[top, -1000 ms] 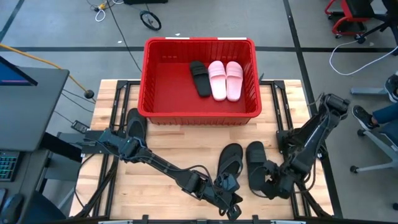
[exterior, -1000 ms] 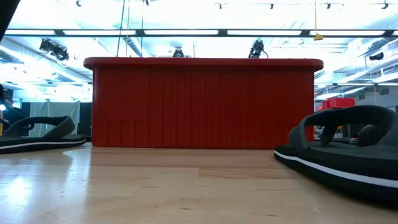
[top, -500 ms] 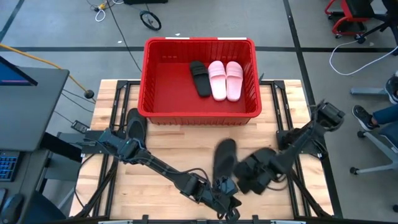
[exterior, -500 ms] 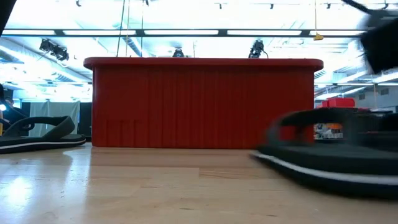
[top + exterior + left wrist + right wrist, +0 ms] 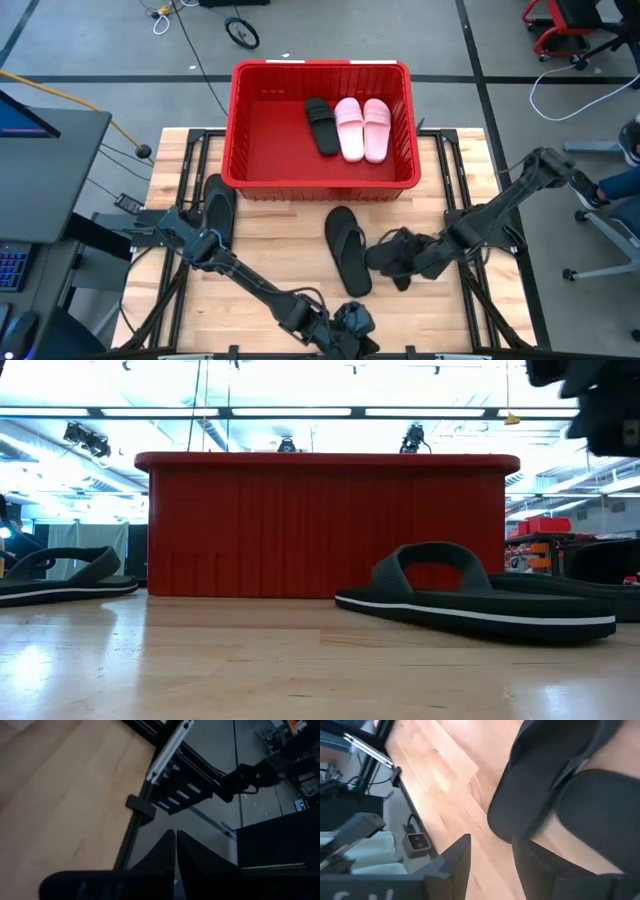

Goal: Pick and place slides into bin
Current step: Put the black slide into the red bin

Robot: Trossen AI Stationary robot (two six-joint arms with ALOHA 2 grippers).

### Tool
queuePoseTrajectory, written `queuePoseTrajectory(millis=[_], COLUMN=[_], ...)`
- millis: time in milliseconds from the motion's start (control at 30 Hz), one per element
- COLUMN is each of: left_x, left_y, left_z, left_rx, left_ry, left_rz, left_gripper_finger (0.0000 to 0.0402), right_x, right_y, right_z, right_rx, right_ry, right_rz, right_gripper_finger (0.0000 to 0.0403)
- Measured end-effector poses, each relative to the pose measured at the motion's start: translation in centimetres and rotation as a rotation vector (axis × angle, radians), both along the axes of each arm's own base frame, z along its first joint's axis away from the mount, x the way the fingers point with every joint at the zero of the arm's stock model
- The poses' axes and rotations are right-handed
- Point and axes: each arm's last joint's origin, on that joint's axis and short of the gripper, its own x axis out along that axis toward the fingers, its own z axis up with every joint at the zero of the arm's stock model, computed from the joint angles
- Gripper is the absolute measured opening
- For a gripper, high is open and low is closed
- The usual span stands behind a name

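While my right gripper [image 5: 400, 262] hovers empty over a black slide [image 5: 580, 815] right of centre, short of the bin [image 5: 322, 175], its light, floppy foam wants gripping at the strap; left gripper [image 5: 176, 865] shut.

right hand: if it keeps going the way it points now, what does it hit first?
Probably the black flip-flop. In the high view the right hand points across the table toward the left arm's side, carrying nothing, with the flip-flop lying just ahead. Height is unclear, so it might pass over.
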Motion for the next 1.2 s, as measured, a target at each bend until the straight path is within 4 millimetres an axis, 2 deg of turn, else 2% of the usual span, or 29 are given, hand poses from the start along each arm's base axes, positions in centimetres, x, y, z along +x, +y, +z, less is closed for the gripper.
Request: queuePoseTrajectory(millis=[100, 267, 367, 500, 667, 767, 1033, 1200], left_x=[-0.3, -0.3, -0.2, -0.2, -0.2, -0.2, -0.4, -0.4], left_y=[-0.4, -0.4, -0.4, -0.3, -0.3, -0.4, -0.6, -0.6], left_z=[0.0, 0.0, 0.0, 0.0, 0.0, 0.0, 0.0, 0.0], left_rx=[-0.007, -0.065, -0.079, -0.083, -0.086, -0.106, -0.129, -0.129], left_ry=[0.001, 0.017, 0.019, 0.019, 0.019, 0.024, 0.029, 0.029], left_rz=[-0.006, 0.029, 0.047, 0.054, 0.056, 0.066, 0.073, 0.074], left_gripper_finger=[0.0013, 0.0006, 0.0015, 0.0033, 0.0039, 0.0033, 0.0019, 0.0020], right_x=[-2.2, -6.8, -8.4, -9.0, -9.2, -9.5, -9.7, -9.3], right_y=[-1.1, -3.0, -3.4, -3.4, -3.6, -4.1, -4.7, -4.5], right_z=[0.6, 0.0, 0.0, -0.7, -4.4, -5.9, -6.7, -7.1], right_rx=[-0.024, -0.092, -0.096, -0.084, -0.020, -0.006, 0.000, 0.027], right_ry=[0.089, 0.458, 0.570, 0.566, 0.538, 0.518, 0.477, 0.356], right_rz=[-0.012, -0.051, -0.080, -0.077, -0.082, -0.123, -0.100, -0.063], right_gripper_finger=[0.0149, 0.0148, 0.0148, 0.0145, 0.0144, 0.0144, 0.0144, 0.0144])
